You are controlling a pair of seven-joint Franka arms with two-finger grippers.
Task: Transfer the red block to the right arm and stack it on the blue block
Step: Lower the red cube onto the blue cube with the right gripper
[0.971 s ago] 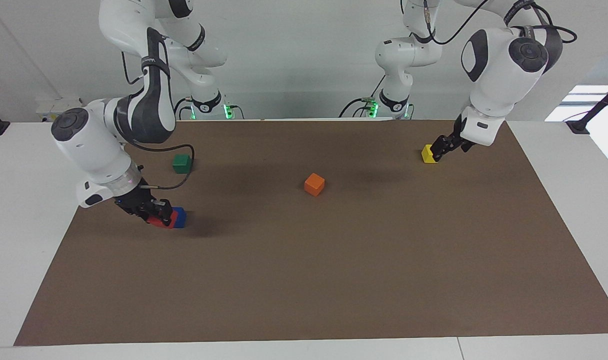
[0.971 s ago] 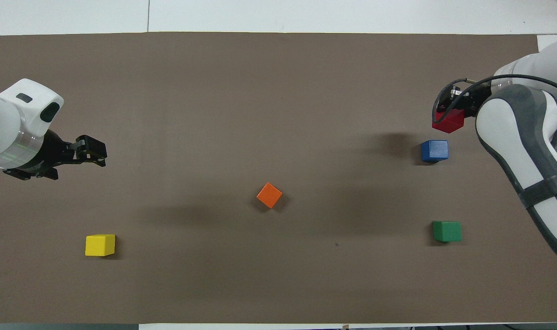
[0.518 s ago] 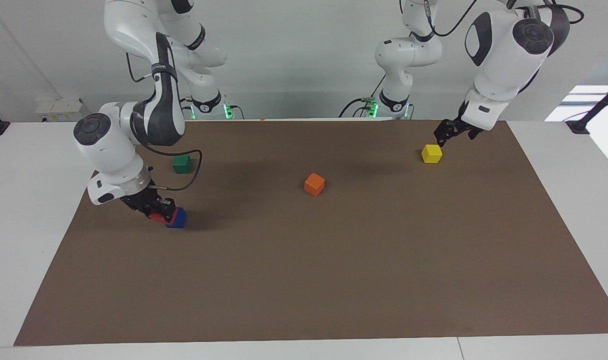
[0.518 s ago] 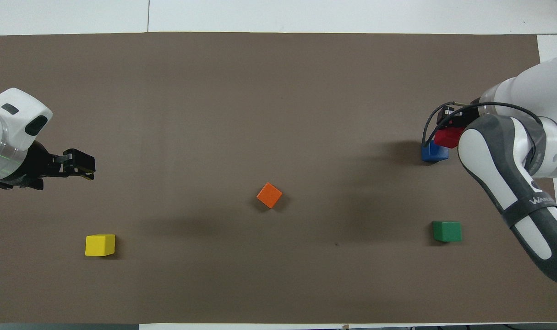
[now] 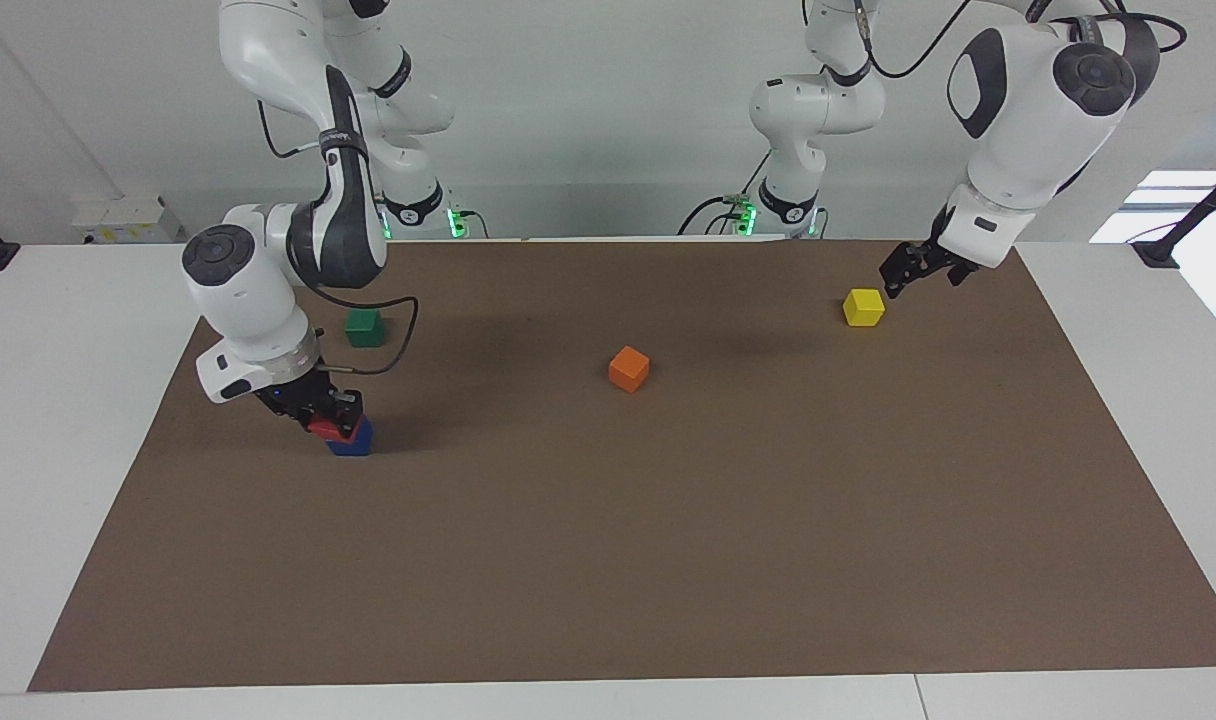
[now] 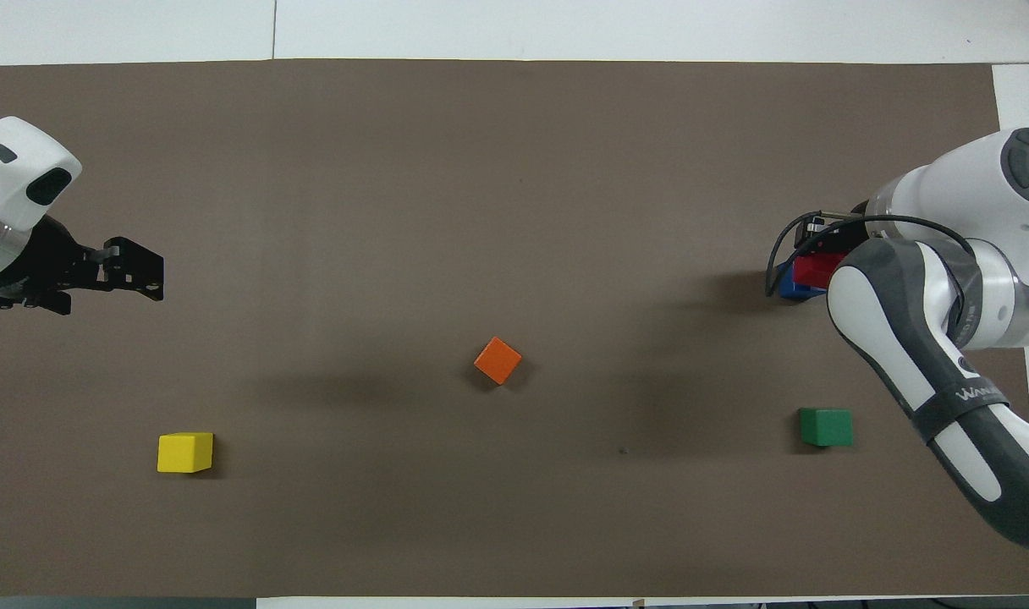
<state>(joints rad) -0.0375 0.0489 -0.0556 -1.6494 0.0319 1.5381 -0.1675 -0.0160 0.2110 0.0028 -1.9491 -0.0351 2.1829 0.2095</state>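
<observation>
My right gripper (image 5: 326, 418) is shut on the red block (image 5: 324, 430) and holds it tilted over the blue block (image 5: 354, 441), at about the height of its top. I cannot tell if the two blocks touch. In the overhead view the red block (image 6: 816, 269) covers most of the blue block (image 6: 786, 287), and the right gripper (image 6: 819, 250) is partly hidden by its own arm. My left gripper (image 5: 899, 277) is open and empty, raised over the mat beside the yellow block (image 5: 864, 307). It also shows in the overhead view (image 6: 135, 271).
An orange block (image 5: 629, 368) lies mid-mat. A green block (image 5: 365, 327) lies nearer to the robots than the blue block. The yellow block (image 6: 185, 452) lies toward the left arm's end. All rest on a brown mat (image 5: 668, 560).
My right gripper has carried the red block from beside the blue block to over it. My left gripper has pulled back and risen away from the yellow block.
</observation>
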